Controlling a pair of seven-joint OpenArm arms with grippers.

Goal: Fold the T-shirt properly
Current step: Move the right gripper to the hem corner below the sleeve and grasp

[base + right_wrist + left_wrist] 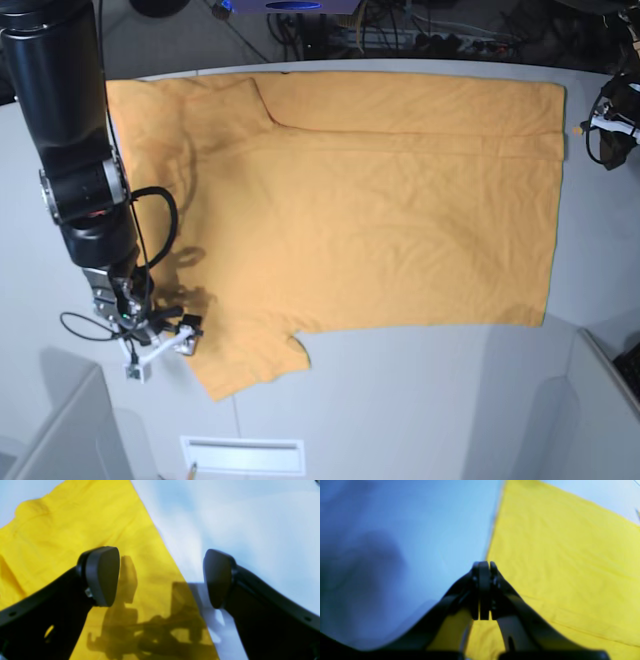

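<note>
Spread flat across the pale table (400, 400): the T-shirt (380, 220), one side already folded over along the far edge (a sleeve sticking out at the near left of the base view). Right gripper (161, 577) spread wide, straddling the cloth's edge, nothing between the pads. Left gripper (484, 590) pressed together, empty, high above the table beside the shirt

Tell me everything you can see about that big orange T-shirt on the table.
The plain light-orange cotton T-shirt looks thin and faintly creased. It lies spread flat on the pale grey table, collar end toward the base view's left, one short sleeve pointing toward the camera, the far side folded over. Nothing grips it.
</note>
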